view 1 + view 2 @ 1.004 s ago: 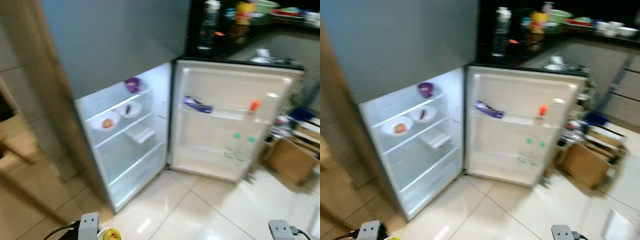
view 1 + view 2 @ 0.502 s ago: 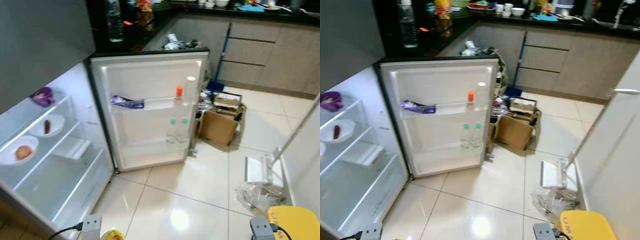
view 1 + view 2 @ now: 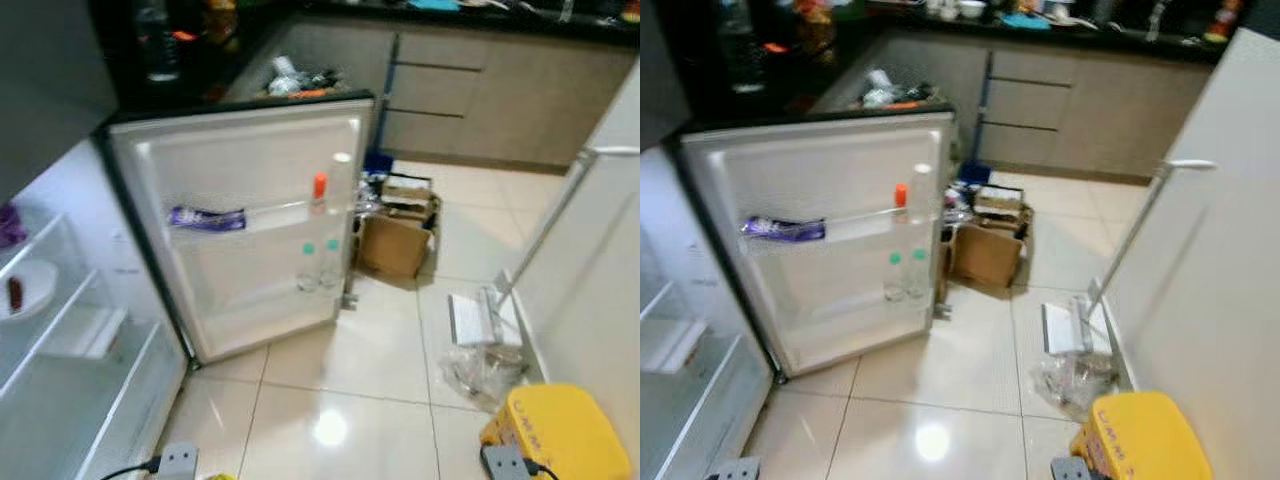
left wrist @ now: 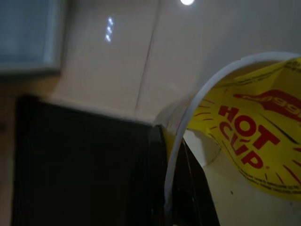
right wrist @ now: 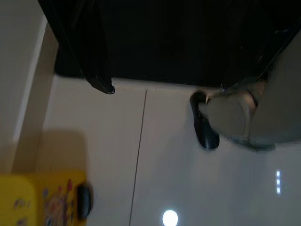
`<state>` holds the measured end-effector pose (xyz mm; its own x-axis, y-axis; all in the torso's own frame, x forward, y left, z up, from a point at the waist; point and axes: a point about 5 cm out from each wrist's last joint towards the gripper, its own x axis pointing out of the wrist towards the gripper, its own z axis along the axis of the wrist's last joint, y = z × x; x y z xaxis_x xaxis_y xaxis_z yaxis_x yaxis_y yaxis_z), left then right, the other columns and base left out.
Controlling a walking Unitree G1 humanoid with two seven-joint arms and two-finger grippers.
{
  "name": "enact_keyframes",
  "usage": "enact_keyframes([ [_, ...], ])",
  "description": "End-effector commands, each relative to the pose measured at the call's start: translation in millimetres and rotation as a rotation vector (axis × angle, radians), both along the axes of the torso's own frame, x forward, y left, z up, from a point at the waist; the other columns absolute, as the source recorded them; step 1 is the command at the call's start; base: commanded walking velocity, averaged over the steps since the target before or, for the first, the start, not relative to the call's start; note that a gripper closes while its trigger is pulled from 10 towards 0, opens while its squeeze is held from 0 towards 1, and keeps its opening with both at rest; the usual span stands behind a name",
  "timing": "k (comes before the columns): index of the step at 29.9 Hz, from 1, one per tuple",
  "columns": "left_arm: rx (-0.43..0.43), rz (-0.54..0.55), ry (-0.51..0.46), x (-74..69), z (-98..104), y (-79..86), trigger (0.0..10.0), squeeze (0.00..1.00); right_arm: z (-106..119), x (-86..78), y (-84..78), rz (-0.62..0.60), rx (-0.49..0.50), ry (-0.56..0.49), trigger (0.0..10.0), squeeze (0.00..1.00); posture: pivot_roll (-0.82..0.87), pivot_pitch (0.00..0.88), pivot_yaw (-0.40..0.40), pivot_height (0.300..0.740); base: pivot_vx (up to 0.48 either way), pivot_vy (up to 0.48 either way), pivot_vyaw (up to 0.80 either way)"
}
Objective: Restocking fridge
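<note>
Well above the floor, the left claw [image 4: 174,188] pinches a cup [image 4: 244,141] for the open fridge [image 3: 240,220]; right claw [image 5: 150,89] state unclear.

Red letters read "HOT CUP" on the yellow cup [image 4: 244,141] in the left wrist view. The yellow stool [image 3: 560,432] carries red print, too blurred to read.

We see the fridge interior [image 3: 60,340] cut off at the left edge, its plate [image 3: 20,288] half out of frame. The yellow cup [image 4: 244,141] runs past the left wrist view's edge, one finger on each side of its rim. Countertop items [image 3: 800,20] blur beyond telling.
</note>
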<state>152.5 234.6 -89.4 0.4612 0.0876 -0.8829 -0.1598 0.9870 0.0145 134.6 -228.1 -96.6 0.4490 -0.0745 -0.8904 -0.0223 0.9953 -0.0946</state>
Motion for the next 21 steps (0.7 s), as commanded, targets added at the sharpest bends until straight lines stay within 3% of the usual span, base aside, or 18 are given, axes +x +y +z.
enact_keyframes([
  [1,-0.007,-0.015,0.031,-7.7,-5,-6.5,10.0,0.00,3,5.4,-6.0,0.010,-0.021,-0.020,10.0,0.00,-0.07,0.013,-0.007,0.740,0.000,0.000,0.00],
  [9,-0.024,-0.046,0.036,-8.5,-7,-15.9,10.0,0.00,5,9.4,-5.4,0.021,-0.012,-0.038,10.0,0.00,-0.09,0.000,-0.013,0.740,0.000,0.000,0.00],
  [18,-0.028,-0.083,0.044,-9.2,-9,-26.0,10.0,0.00,5,5.5,-10.9,0.016,-0.023,-0.022,10.0,0.00,-0.10,0.000,-0.016,0.740,0.000,-0.445,0.00],
  [21,-0.033,-0.065,0.044,-9.1,-10,-28.5,10.0,0.00,6,6.8,-11.5,0.016,-0.020,-0.029,10.0,0.00,-0.10,0.000,-0.015,0.740,0.000,0.000,0.00],
])
